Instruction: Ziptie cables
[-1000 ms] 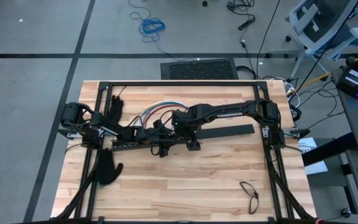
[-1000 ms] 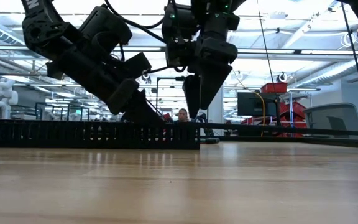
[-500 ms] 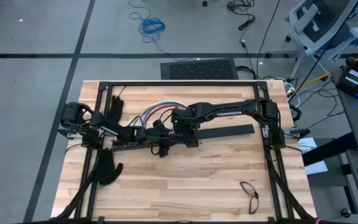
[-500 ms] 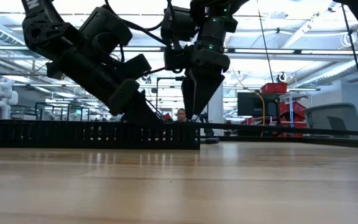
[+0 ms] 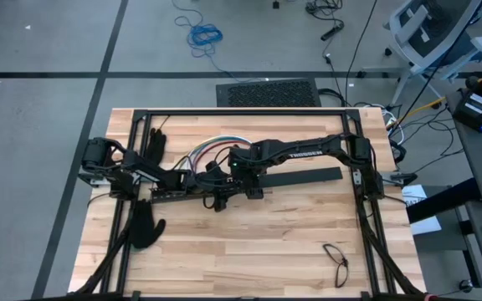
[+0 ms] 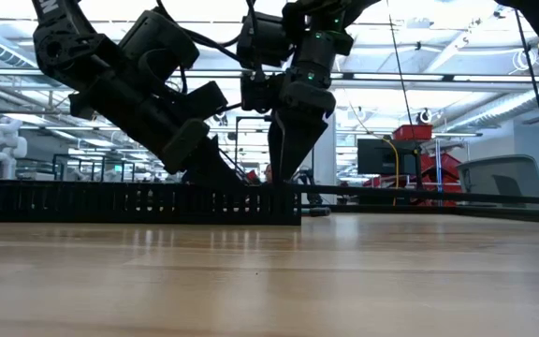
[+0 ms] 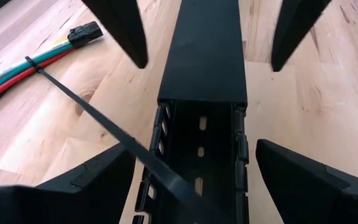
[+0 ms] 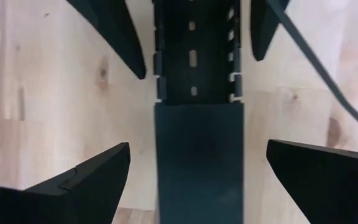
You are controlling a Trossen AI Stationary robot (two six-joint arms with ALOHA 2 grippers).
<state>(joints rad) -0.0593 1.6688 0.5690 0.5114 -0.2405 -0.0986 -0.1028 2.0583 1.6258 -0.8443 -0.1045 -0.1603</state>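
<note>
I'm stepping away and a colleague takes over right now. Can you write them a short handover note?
Left gripper open, fingers on either side of the slotted black duct at mid-table.
Right gripper open, straddling the same duct from the opposite end, holding nothing.
Cables lie bundled behind the duct; one ziptie is already looped around them, its tail trailing across the duct.
A duct cover lies to the right, black gloves to the left.
Left: further ties, if any; I can't see whether the ziptie is tight.

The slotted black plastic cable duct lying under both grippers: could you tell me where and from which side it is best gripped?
Probably across its width, from straight above. The slotted black plastic cable duct lies flat on the wooden table, long and straight-sided, so its two side walls suit opposing fingers. The left gripper and right gripper both stand open astride it already. Mind the thin black ziptie crossing it to the coloured cables.
</note>
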